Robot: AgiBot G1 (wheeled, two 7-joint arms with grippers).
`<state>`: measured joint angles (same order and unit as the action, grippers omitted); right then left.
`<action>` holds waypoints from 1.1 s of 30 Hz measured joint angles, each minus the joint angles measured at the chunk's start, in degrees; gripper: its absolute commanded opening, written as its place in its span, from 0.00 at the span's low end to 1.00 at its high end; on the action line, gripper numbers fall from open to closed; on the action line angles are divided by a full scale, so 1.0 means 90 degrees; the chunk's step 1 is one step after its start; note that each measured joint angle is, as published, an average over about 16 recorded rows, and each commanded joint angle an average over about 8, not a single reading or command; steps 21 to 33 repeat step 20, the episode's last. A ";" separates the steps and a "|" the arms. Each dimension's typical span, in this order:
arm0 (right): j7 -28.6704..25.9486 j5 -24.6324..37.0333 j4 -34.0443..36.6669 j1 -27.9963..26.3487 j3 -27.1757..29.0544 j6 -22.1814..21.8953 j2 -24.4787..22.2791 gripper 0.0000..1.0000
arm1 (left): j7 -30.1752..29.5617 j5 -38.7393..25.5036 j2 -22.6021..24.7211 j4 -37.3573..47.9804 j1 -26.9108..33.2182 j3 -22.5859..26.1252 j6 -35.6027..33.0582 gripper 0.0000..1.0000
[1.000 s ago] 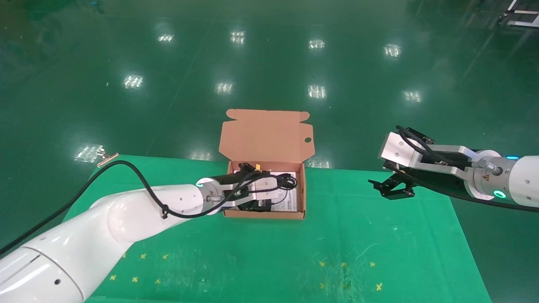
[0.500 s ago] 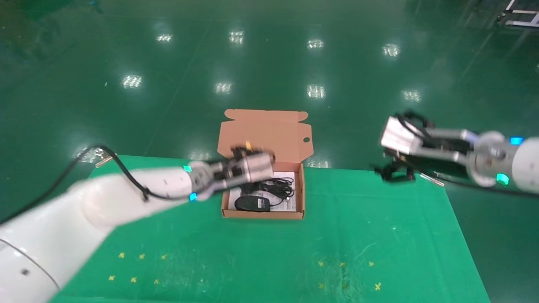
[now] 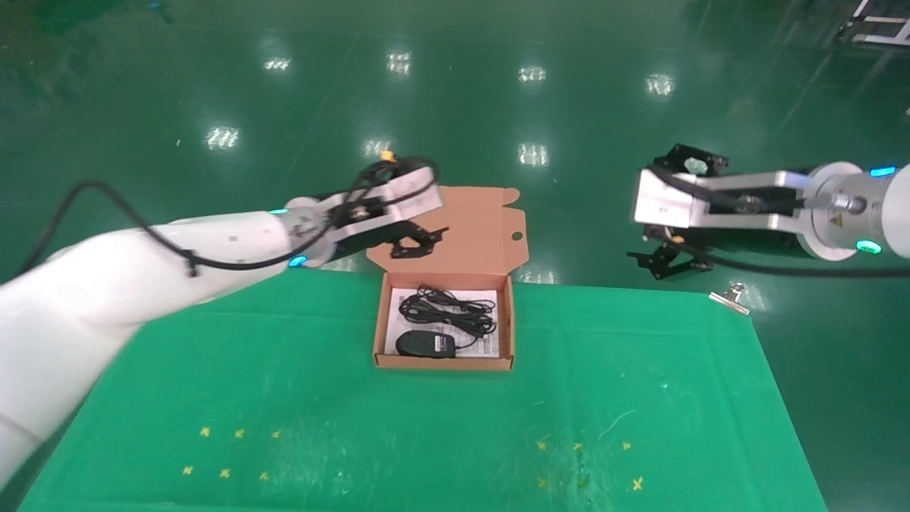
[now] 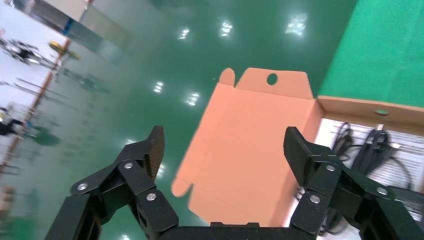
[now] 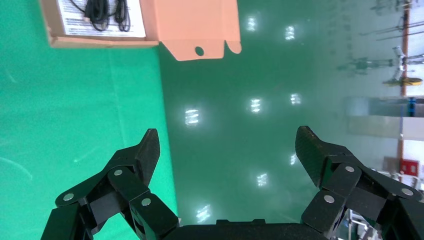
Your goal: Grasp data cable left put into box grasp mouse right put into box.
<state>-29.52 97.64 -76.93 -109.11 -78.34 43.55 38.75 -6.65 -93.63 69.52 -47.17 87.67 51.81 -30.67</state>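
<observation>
The cardboard box (image 3: 379, 323) stands open on the green table, its lid (image 3: 469, 227) raised at the back. Inside, on a white printed sheet, lie the looped black data cable (image 3: 446, 307) and the black mouse (image 3: 424, 344) in front of it. My left gripper (image 3: 418, 242) is open and empty, raised in front of the lid's left part, above the box's back left corner. In the left wrist view its fingers (image 4: 300, 150) frame the lid (image 4: 250, 150), with the cable (image 4: 370, 145) at the side. My right gripper (image 3: 665, 259) is open and empty, raised beyond the table's far right edge.
A metal clip (image 3: 729, 297) holds the green cloth at the table's far right corner. Small yellow marks (image 3: 234, 434) dot the cloth near the front. The shiny green floor (image 3: 455, 107) lies beyond the table. The right wrist view shows the box (image 5: 100, 40) far off.
My left gripper has lifted out of the box and moved up and back to the lid, leaving the cable beside the mouse. My right arm has risen.
</observation>
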 measured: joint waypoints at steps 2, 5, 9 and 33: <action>0.0056 -0.0172 0.0011 0.0140 0.0189 0.0140 -0.0009 1.00 | -0.0009 0.0158 -0.0109 -0.0084 -0.0083 -0.0111 -0.0173 1.00; 0.0162 -0.0465 0.0025 0.0389 0.0533 0.0381 -0.0025 1.00 | -0.0036 0.0446 -0.0304 -0.0233 -0.0221 -0.0312 -0.0480 1.00; 0.0315 -0.0920 0.0052 0.0777 0.1039 0.0722 -0.0056 1.00 | -0.0069 0.0869 -0.0585 -0.0448 -0.0434 -0.0604 -0.0929 1.00; 0.0602 -0.1775 0.0104 0.1507 0.1993 0.1363 -0.0114 1.00 | -0.0132 0.1665 -0.1115 -0.0854 -0.0836 -0.1154 -0.1774 1.00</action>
